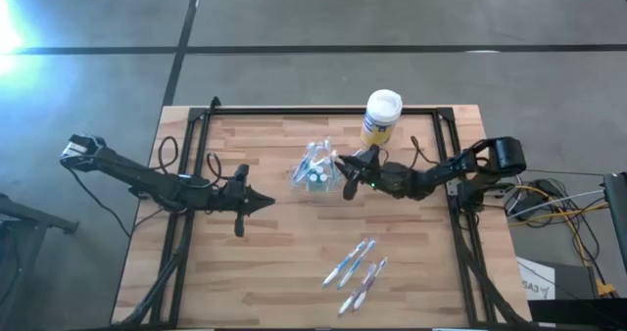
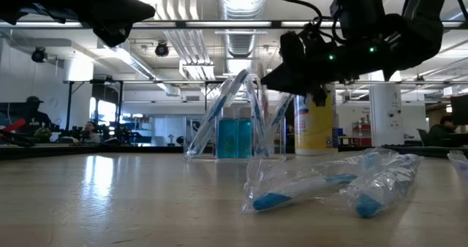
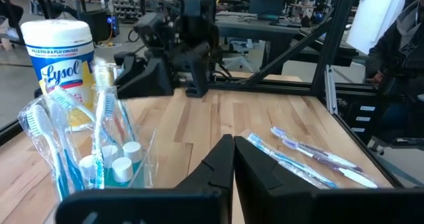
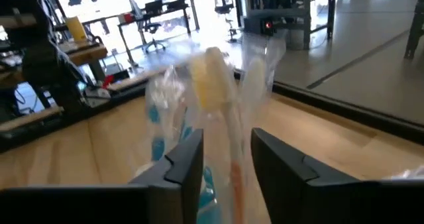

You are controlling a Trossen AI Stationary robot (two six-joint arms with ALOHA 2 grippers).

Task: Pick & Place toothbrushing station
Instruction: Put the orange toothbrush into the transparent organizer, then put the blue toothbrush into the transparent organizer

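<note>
While its fingers stand apart around a wrapped toothbrush (image 4: 228,128), the right gripper (image 1: 345,169) hovers at the toothbrushing station (image 1: 315,169) mid-table, apparently stocking it; the left gripper (image 1: 266,203), closed and empty, waits well clear.

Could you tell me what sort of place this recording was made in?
Probably an open-plan robotics lab or workshop: a wooden table carrying two robot arms, exposed ceiling ducts with strip lights, and people seated at workstations behind.
</note>
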